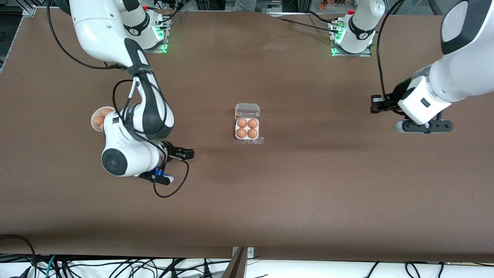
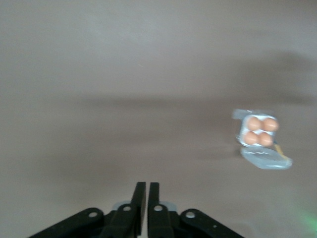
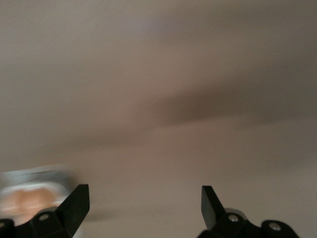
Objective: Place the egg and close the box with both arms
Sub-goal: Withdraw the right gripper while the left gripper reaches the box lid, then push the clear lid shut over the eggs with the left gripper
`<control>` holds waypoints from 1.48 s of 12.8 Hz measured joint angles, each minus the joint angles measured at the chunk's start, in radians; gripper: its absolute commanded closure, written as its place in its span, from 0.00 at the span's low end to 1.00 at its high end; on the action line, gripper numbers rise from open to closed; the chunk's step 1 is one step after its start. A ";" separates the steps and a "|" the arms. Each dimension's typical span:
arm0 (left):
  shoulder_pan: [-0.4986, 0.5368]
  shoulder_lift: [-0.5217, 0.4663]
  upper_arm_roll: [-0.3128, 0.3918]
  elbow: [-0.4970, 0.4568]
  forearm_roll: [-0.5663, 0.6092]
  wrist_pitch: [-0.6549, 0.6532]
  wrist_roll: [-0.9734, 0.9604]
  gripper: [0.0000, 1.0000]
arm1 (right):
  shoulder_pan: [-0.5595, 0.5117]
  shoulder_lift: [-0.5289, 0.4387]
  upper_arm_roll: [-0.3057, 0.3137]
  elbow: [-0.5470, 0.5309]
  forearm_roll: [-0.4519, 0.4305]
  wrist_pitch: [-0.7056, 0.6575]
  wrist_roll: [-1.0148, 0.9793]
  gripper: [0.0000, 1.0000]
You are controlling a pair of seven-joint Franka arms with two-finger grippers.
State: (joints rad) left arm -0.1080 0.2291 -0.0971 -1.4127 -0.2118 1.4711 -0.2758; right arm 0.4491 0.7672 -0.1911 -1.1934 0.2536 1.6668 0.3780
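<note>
Brown table (image 1: 293, 185) holds the box (image 1: 247, 127), its clear lid open — left pincer (image 2: 147, 198) closed, right pincer (image 3: 143, 203) wide apart, both empty.

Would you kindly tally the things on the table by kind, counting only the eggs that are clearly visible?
Eggs in the box: 4
Eggs visible in the bowl: at least 2; the right arm covers the rest
Egg boxes: 1
Bowls: 1
Total: 8 things counted

Four eggs (image 1: 247, 128) in the box (image 1: 247, 111), mid-table between both arms.
</note>
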 measured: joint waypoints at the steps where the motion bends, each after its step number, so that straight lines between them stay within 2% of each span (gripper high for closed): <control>1: -0.001 0.010 -0.027 -0.001 -0.029 -0.002 -0.030 1.00 | 0.010 -0.030 0.000 0.001 -0.076 0.000 -0.015 0.00; 4: -0.002 0.060 -0.141 -0.003 -0.046 -0.003 -0.174 1.00 | 0.015 -0.134 0.012 -0.013 -0.159 -0.016 -0.022 0.00; 5: -0.004 0.085 -0.183 -0.003 -0.046 -0.002 -0.230 1.00 | -0.027 -0.190 0.056 -0.053 -0.215 -0.011 -0.022 0.00; 6: -0.010 0.111 -0.218 -0.003 -0.047 -0.001 -0.276 1.00 | -0.096 -0.265 0.128 -0.120 -0.269 0.014 -0.023 0.00; 7: -0.026 0.137 -0.238 -0.003 -0.047 0.001 -0.307 1.00 | -0.156 -0.349 0.181 -0.203 -0.296 0.050 -0.025 0.00; 10: -0.114 0.204 -0.246 -0.003 -0.048 0.004 -0.376 1.00 | -0.266 -0.599 0.221 -0.426 -0.309 0.137 -0.034 0.00; 13: -0.193 0.271 -0.246 -0.003 -0.048 0.019 -0.425 1.00 | -0.324 -0.783 0.226 -0.525 -0.309 0.093 -0.068 0.00; 15: -0.225 0.315 -0.246 -0.003 -0.048 0.051 -0.429 1.00 | -0.335 -0.825 0.228 -0.540 -0.309 0.073 -0.117 0.00; 19: -0.283 0.375 -0.247 -0.003 -0.048 0.137 -0.432 1.00 | -0.375 -0.824 0.227 -0.541 -0.309 0.076 -0.231 0.00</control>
State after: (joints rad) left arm -0.3906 0.6040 -0.3440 -1.4153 -0.2599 1.6080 -0.7078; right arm 0.0744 -0.0567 0.0362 -1.7341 -0.0551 1.7425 0.1474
